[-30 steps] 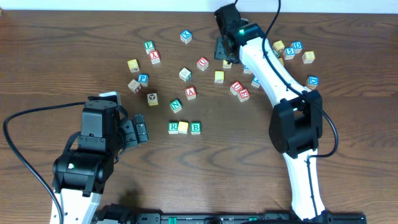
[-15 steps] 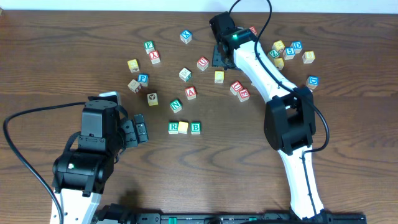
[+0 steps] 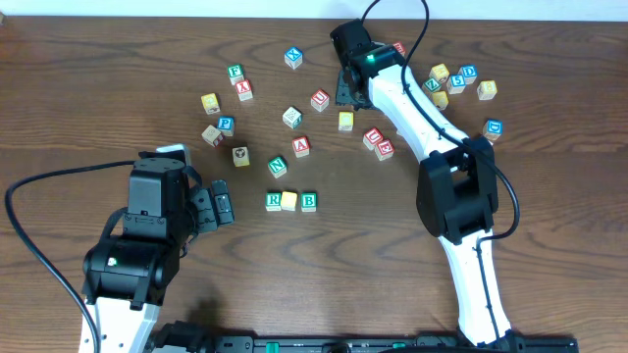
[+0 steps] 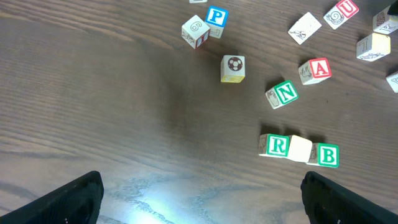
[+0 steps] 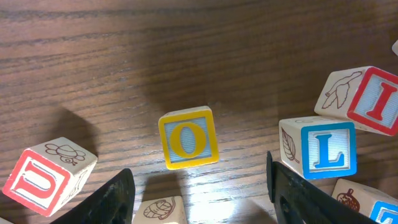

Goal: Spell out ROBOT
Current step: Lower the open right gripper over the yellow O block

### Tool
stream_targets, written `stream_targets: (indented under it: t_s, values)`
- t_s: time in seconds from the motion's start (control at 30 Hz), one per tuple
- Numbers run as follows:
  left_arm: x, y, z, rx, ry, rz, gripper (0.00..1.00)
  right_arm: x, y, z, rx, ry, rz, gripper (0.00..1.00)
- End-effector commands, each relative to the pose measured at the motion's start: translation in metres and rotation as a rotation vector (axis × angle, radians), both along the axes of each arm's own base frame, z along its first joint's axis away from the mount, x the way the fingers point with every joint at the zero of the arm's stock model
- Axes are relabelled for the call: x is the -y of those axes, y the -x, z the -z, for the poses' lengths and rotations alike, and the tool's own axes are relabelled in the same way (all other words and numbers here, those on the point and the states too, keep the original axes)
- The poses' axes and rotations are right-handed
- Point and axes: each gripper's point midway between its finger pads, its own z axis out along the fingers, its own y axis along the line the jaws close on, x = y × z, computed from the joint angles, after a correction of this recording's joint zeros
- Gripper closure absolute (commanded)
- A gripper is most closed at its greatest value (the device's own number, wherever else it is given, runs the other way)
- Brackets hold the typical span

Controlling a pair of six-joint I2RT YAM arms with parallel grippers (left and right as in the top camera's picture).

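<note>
A row of blocks lies mid-table: a green R [image 3: 274,201], a plain yellow face [image 3: 289,201], a green B [image 3: 309,201]. The left wrist view shows the row too: R [image 4: 277,145], yellow block [image 4: 300,149], B [image 4: 328,155]. My left gripper [image 3: 224,205] is open and empty, left of the row [image 4: 211,208]. My right gripper [image 3: 348,88] is open at the far side, low over the table. In its wrist view a yellow O block [image 5: 188,137] lies just ahead of the open fingers [image 5: 199,199]. A leaf-picture block [image 5: 165,210] sits between them.
A red U [image 5: 46,173] lies left of the O, a blue L [image 5: 324,148] and a red I [image 5: 367,90] lie right of it. Loose blocks N [image 4: 285,94], A [image 4: 316,69], P [image 4: 216,17] and a ball-picture block [image 4: 233,68] are scattered beyond the row.
My right gripper has come down a little at the far side of the table, then held still. The left arm and the row have not moved.
</note>
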Motion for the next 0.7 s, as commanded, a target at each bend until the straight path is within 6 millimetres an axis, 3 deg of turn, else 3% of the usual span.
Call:
stream_targets:
  t_s: [0.0,0.4,0.67]
  values:
    - [-0.002,-0.003,-0.008,0.020,-0.009,0.001,0.00,0.003,0.003,0.005,-0.011,0.022,0.015,0.36]
    - [-0.002,-0.003,-0.008,0.020,-0.009,0.001,0.00,0.003,0.004,0.015,-0.028,0.025,0.014,0.37]
    - [-0.002,-0.003,-0.008,0.020,-0.009,0.001,0.00,-0.006,-0.009,0.018,0.009,-0.028,-0.011,0.37]
